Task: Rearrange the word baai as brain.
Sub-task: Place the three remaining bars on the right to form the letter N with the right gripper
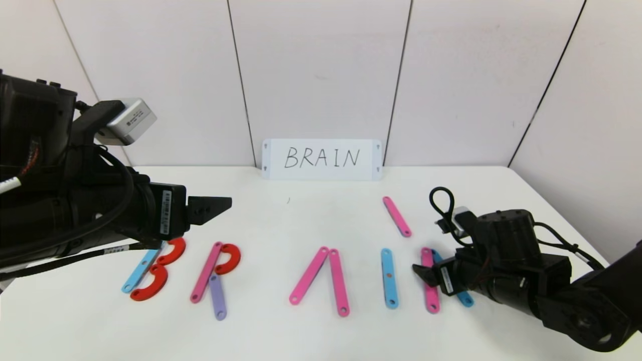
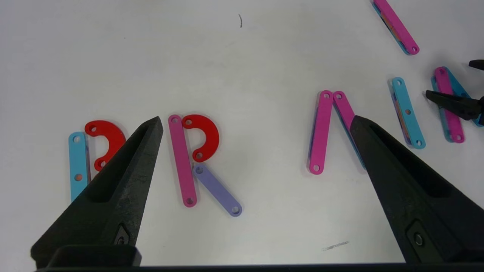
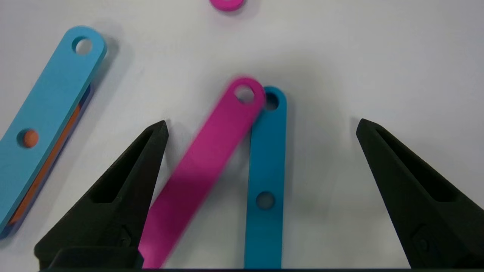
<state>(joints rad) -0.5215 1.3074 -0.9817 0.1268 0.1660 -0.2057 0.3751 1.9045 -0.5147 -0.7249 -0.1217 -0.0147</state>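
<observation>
The right gripper (image 1: 419, 271) is hovering wide open and empty over the pink strip (image 3: 204, 166) and blue strip (image 3: 266, 170) of the unfinished N, near the bench's right edge. Their far ends are touching, perhaps overlapping, so closing on one is likely dragging the other askew. The blue I strip (image 1: 388, 277) is lying just beside them, at risk of a nudge. The left gripper (image 1: 220, 204) is hanging wide open near the left edge, above the B and R.

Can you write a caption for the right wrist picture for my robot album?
Open right end effector low over a pink strip and a blue strip meeting at their tips.
</observation>
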